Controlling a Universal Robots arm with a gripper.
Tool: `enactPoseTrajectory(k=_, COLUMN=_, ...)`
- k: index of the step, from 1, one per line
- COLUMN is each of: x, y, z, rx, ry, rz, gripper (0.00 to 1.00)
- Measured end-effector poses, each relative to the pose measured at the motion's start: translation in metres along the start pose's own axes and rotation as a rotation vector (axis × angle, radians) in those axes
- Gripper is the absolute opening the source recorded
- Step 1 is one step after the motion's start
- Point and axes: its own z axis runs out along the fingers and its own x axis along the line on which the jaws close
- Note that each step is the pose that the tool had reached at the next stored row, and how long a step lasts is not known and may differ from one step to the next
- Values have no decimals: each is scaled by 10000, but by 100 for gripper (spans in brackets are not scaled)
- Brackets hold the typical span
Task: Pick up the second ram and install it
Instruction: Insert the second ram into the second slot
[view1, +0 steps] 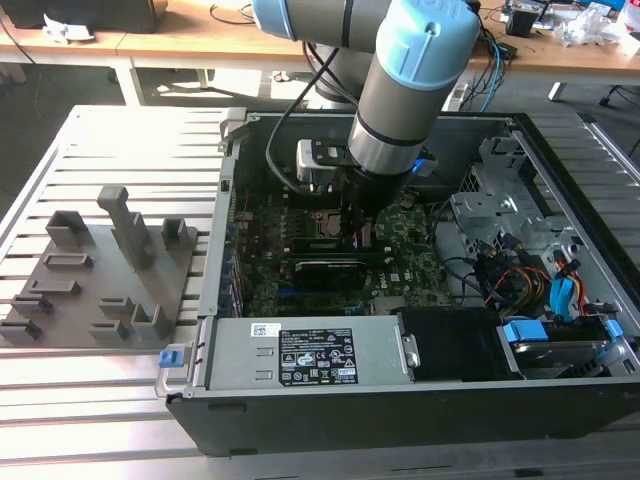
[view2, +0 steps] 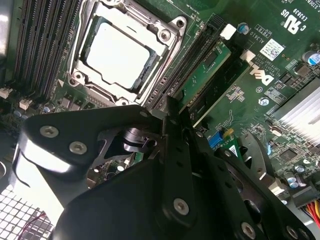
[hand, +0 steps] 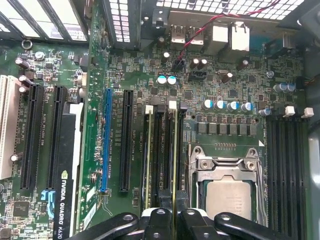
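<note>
My tool (hand: 172, 212) grips the second ram (hand: 173, 150) over its slot beside the CPU socket (hand: 227, 185); I judge it needs even, vertical pressure

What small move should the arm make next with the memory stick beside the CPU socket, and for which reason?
Probably a short, straight push down. In the second wrist view the second ram lies in line with a slot beside the CPU socket. In the first wrist view the gripper appears closed on its edge. Whether the stick is fully seated cannot be told.
</note>
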Motion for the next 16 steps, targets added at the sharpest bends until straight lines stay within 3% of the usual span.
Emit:
enactPoseTrajectory(k=6, x=8, y=-7, z=61, rx=-3, ry=8, rz=0, gripper=14)
enactPoseTrajectory(k=14, x=5, y=-37, z=34, rx=-47, ry=56, rz=-277, gripper=14)
enactPoseTrajectory(k=16, x=3, y=-42, z=56, rx=-54, ry=10, rz=-275, gripper=14)
